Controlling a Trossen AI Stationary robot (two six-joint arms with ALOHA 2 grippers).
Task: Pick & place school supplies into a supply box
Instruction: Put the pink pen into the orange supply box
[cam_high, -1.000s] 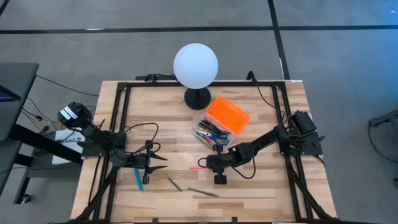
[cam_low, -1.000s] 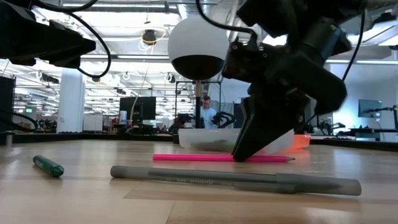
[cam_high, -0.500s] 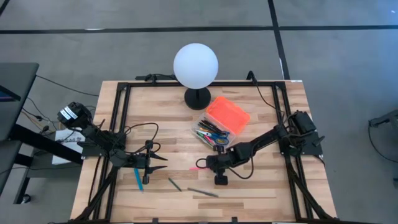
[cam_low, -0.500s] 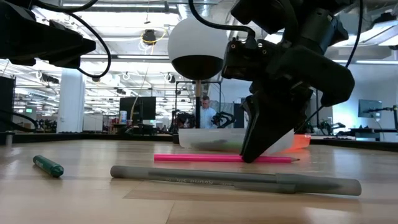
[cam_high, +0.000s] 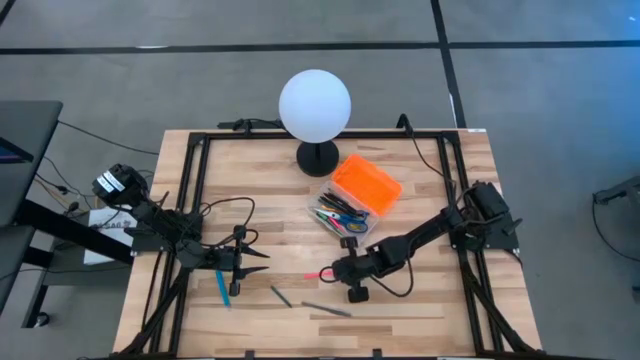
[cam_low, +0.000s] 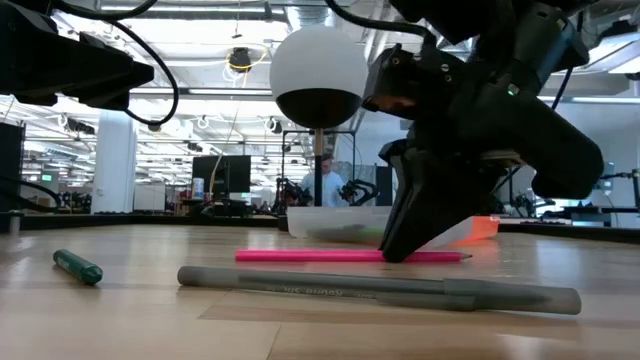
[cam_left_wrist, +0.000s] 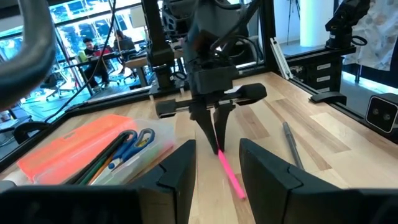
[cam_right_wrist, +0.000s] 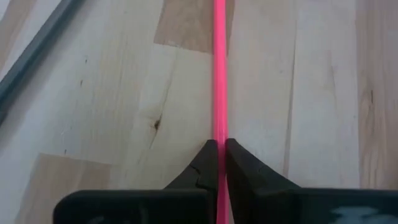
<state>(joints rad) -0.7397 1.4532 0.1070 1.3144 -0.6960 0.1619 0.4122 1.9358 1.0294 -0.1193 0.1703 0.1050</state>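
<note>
Right wrist view: pink pencil (cam_right_wrist: 219, 74) between jaws.

We see two dark, slender jointed arms; thin black cables loop loosely beside each one; the right gripper (cam_high: 339, 270) ends in two tapering black fingers (cam_right_wrist: 200, 167) with pointed tips; the left gripper (cam_high: 262, 256) carries matching matte black fingers (cam_left_wrist: 267, 168), broad and angular.
</note>
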